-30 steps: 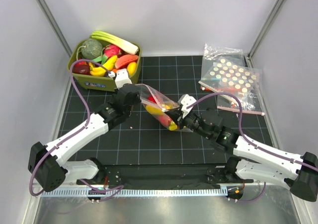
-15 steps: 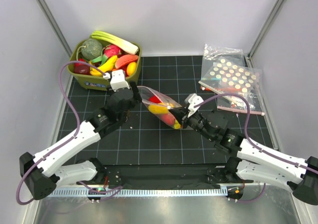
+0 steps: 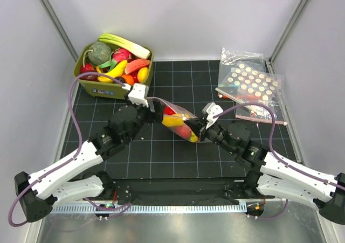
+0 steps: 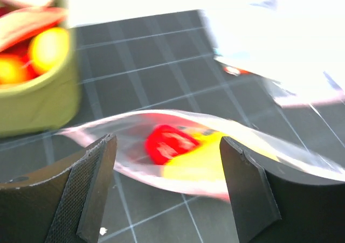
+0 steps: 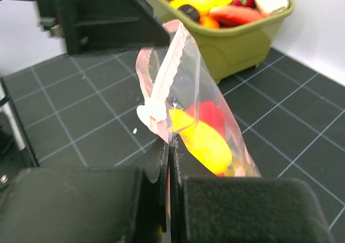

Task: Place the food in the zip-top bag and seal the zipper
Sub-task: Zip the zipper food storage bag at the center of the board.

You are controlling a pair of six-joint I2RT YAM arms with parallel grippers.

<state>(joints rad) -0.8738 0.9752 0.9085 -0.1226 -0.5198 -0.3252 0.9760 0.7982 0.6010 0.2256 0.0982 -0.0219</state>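
Bag (image 3: 177,118), frame centre, is clamped at lower-right end by right gripper (image 3: 200,129); left gripper (image 3: 150,104) is spread open upper left. Zipper (image 5: 175,54) should be kept taut, pinched along.

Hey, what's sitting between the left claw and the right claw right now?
The zip-top bag, red and yellow food inside, spans from the left claw to the right claw; the top external view shows it.

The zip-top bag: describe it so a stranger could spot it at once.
On the black gridded mat, look at the centre, near the green bin. The zip-top bag is small, clear, with a pinkish-red edge strip; unlike the dotted bags, it holds red and yellow toy fruit.
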